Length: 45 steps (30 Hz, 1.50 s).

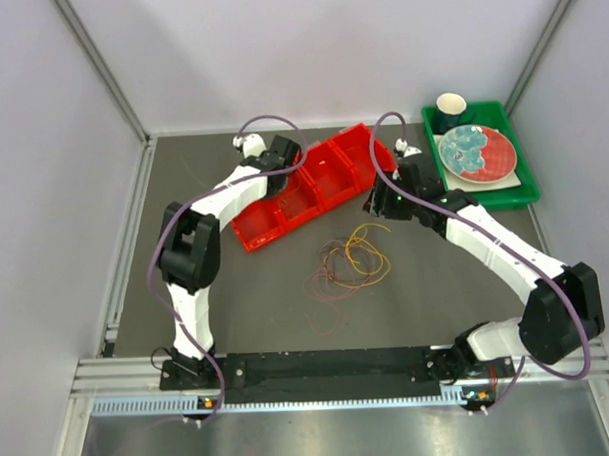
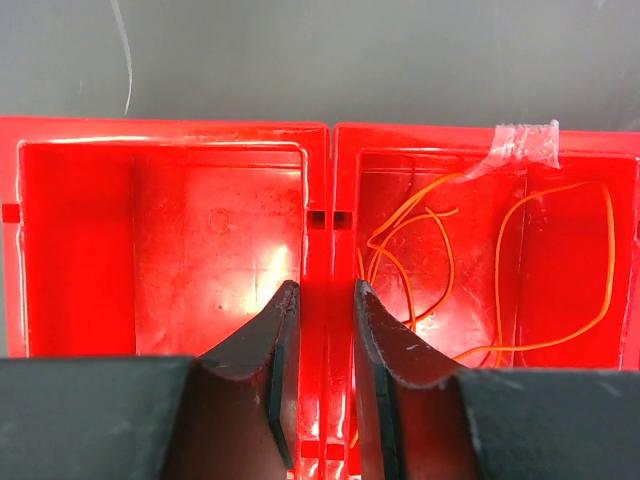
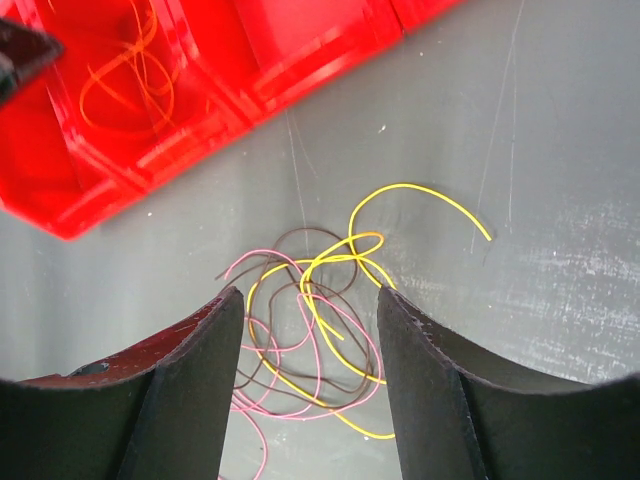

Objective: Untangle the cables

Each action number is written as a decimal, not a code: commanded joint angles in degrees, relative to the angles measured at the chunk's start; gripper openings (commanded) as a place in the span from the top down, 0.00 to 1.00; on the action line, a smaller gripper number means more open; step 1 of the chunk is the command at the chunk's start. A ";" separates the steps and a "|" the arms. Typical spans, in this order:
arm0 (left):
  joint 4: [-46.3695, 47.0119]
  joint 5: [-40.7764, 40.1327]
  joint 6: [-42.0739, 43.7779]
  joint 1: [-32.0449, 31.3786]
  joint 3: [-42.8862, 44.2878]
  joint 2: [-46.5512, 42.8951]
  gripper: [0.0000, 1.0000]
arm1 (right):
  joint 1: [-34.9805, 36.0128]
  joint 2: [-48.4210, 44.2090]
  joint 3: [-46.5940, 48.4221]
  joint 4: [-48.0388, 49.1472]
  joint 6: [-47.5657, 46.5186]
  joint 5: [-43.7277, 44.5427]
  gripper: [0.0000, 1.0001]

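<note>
Top camera looks down from afar; close wrist cameras share orange cables (image 2: 500, 280) in the red bin (image 2: 318, 170).

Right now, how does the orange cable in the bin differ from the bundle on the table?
The orange cable lies in one compartment of the red bin; the bundle sits on the grey table. The orange cable is one colour; the bundle mixes yellow, pink and dark strands. The orange cable is separated; the bundle is interlaced. Both are thin loose loops.
</note>
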 commanded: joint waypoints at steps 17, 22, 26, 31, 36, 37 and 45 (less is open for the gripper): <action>4.93 2.41 14.86 1.03 2.55 -6.59 0.39 | 0.74 8.23 1.40 4.41 1.97 -0.73 0.37; 3.36 3.29 14.60 1.12 -1.49 -13.37 0.36 | 1.53 15.00 4.92 5.55 3.99 -1.69 0.37; 4.32 4.43 14.16 1.03 -6.94 -22.66 0.35 | 2.41 17.73 5.89 6.79 5.66 -2.22 0.41; 5.99 5.93 15.03 1.21 -11.78 -29.72 0.34 | 2.67 20.19 7.47 5.65 6.54 -1.87 0.67; 5.46 7.50 15.39 1.21 -12.31 -31.05 0.34 | 3.99 18.53 6.51 3.80 6.63 2.95 0.44; 5.64 7.86 15.39 1.12 -12.40 -31.31 0.35 | 4.26 18.00 6.24 3.63 6.19 3.84 0.42; 7.48 12.51 15.12 1.12 -14.59 -31.22 0.36 | 4.52 19.66 3.87 3.80 5.58 5.61 0.41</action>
